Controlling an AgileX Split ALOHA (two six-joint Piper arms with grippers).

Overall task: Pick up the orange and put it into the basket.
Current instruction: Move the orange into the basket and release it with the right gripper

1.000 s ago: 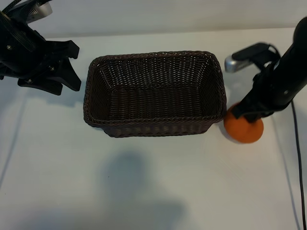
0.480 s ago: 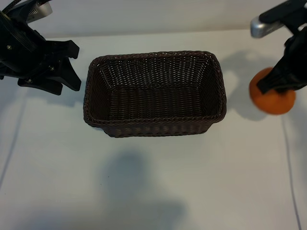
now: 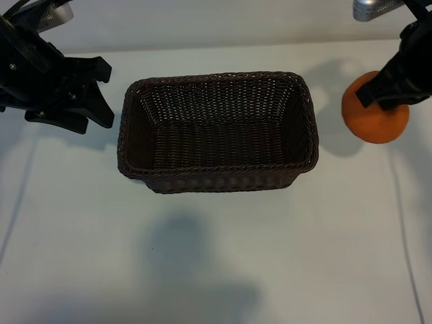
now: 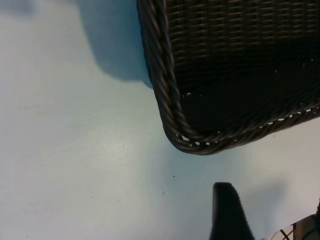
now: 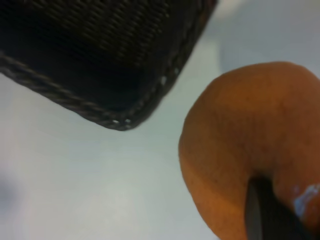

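Note:
The orange hangs above the table to the right of the basket, and its shadow falls on the table beside the basket's right wall. My right gripper is shut on the orange from above; in the right wrist view one dark finger presses into the orange, with the basket's corner beyond it. The basket is dark brown wicker and holds nothing. My left gripper is parked open just left of the basket; its wrist view shows one finger near the basket's corner.
The white table lies bare in front of the basket. A cable's faint shadow runs along the table's right side. A silver camera body sits on the right arm at the top right.
My right gripper has lifted the orange off the table beside the basket's right front corner, carried it up and to the right, then slightly back towards the basket. The left arm has not moved.

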